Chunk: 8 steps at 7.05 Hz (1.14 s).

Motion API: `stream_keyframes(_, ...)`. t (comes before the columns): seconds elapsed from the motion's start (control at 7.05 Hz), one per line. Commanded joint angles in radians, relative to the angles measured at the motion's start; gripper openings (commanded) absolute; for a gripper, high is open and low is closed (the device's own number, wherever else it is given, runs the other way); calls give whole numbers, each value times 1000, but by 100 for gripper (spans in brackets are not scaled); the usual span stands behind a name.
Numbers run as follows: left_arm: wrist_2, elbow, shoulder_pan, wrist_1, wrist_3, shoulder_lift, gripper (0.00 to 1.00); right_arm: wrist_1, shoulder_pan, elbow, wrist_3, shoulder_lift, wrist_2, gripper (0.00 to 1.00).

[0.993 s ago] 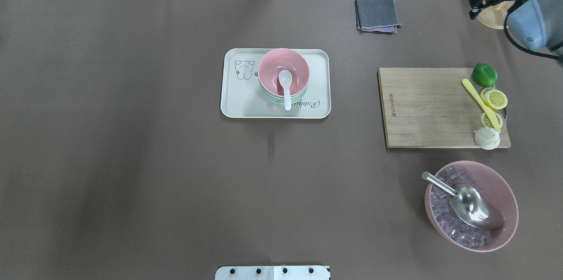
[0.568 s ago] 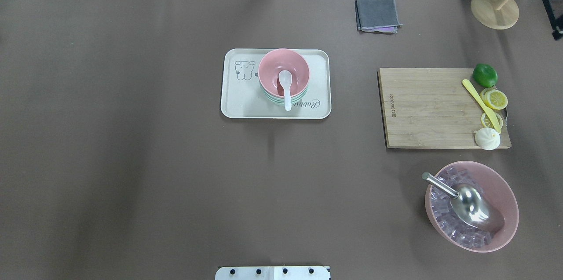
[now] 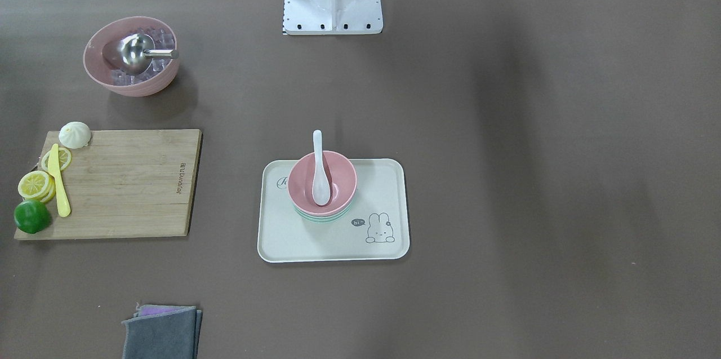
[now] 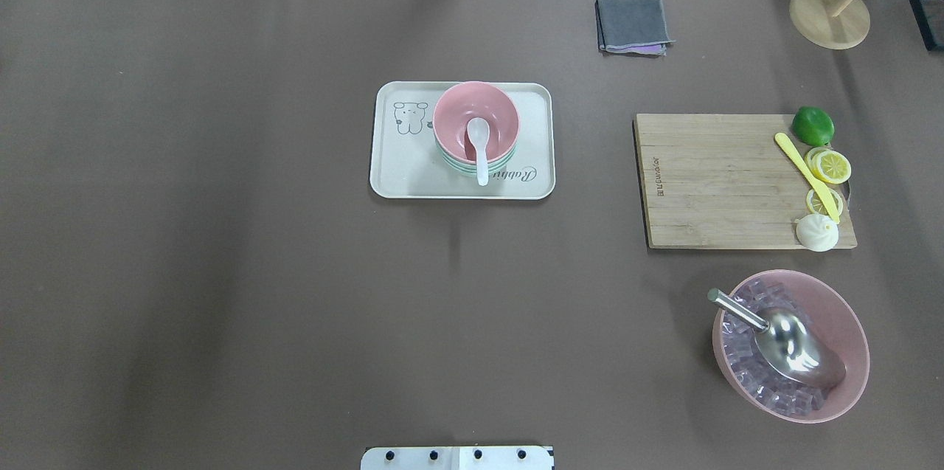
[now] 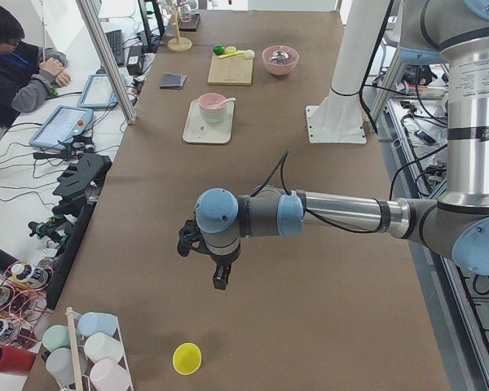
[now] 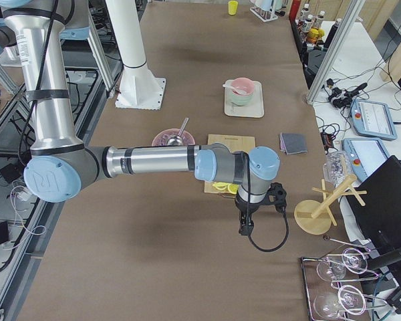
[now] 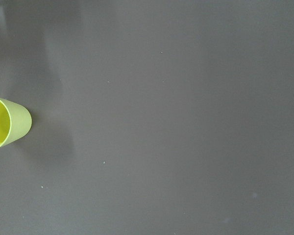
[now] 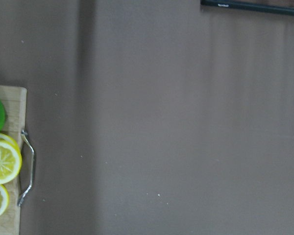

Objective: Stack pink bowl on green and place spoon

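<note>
— Pink on green: is that how the bowls sit?

— Yes. The pink bowl (image 4: 487, 105) is nested in the green bowl (image 4: 459, 168), of which only a thin rim shows beneath it. The white spoon (image 4: 479, 149) lies with its scoop end inside the pink bowl. Its handle rests over the rim and points toward the robot's side.

— And where is the stack?

— On the cream tray (image 4: 402, 178) near the middle of the table, beside the little animal drawing (the bowls hide part of the printed word).

— What lies beyond it?

— On the robot's right there is a wooden cutting board (image 4: 708, 182). A lime (image 4: 813, 125), lemon slices (image 4: 830, 166), a yellow knife (image 4: 800, 169) and a white bun (image 4: 816, 232) lie along its outer edge. Nearer the robot, a large ice bowl (image 4: 848, 322), pink too, holds clear cubes and a metal scoop (image 4: 793, 348). A folded grey cloth (image 4: 633, 23) sits at the far side, and a wooden stand (image 4: 830, 16) is in the far corner.

— The arms?

— Both are out at the table's ends, well apart from the tray. The left gripper (image 5: 218, 281) hangs pointing down above bare tabletop, near a yellow cup (image 5: 187, 358). The right gripper (image 6: 242, 229) hangs past the cutting board's outer edge, near the stand. Each shows only in a side view, so I cannot tell whether the fingers are spread or pressed together.
</note>
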<state>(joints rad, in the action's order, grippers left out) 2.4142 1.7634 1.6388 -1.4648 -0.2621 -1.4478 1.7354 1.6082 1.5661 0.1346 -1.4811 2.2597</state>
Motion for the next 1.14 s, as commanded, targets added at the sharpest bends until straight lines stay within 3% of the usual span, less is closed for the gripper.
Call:
stream_keyframes(0.0, 12, 17, 3, -46, 0, 27, 98, -3, 13, 43, -59, -28, 4, 100)
stream_keyframes(0.28, 66, 4, 1, -58, -6, 27, 98, -5, 10, 61, -99, -28, 8, 100)
stream_keyframes(0.99, 65, 8, 1, -57, 3, 27, 98, -7, 10, 61, -99, -31, 57, 100)
